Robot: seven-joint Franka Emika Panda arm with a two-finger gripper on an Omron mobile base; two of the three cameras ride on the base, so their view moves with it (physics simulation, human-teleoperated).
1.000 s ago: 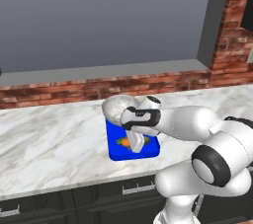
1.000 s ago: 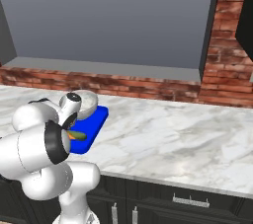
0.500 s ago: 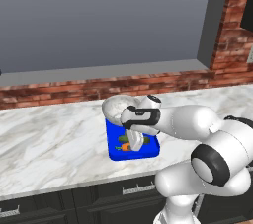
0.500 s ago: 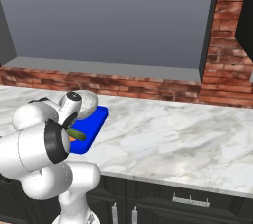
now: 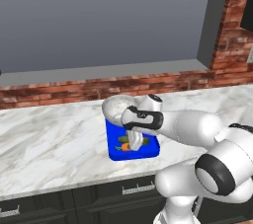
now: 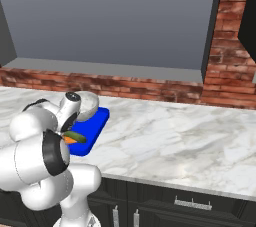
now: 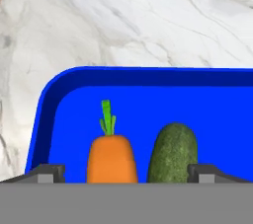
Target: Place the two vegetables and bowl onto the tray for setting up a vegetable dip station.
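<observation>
Marble counter (image 5: pixel 54 144) under a brick ledge (image 5: pixel 74 90), blue tray (image 5: pixel 114 153) near the front edge. Carrot (image 7: pixel 111 159) and cucumber (image 7: pixel 173 155) lying flat on the tray floor, side by side and just apart, carrot at 9 o'clock of cucumber in the hand view, green stem pointing to 12. Gripper (image 7: pixel 126 172) poised directly above both, jaws spread wide and empty, one fingertip outside each vegetable. Bowl (image 5: pixel 117 108) at the tray's far end, toward 12 o'clock from the vegetables in the left base view; whether fully on the tray or overhanging its edge, impossible to tell behind the arm.

Likely hazards: a lift not kept vertical, dragging a fingertip across carrot or cucumber and rolling it toward the rim; a wide swing of wrist or forearm clipping the bowl and nudging it off the tray's end. Vegetables apparently delivered; bowl's footing worth confirming.
</observation>
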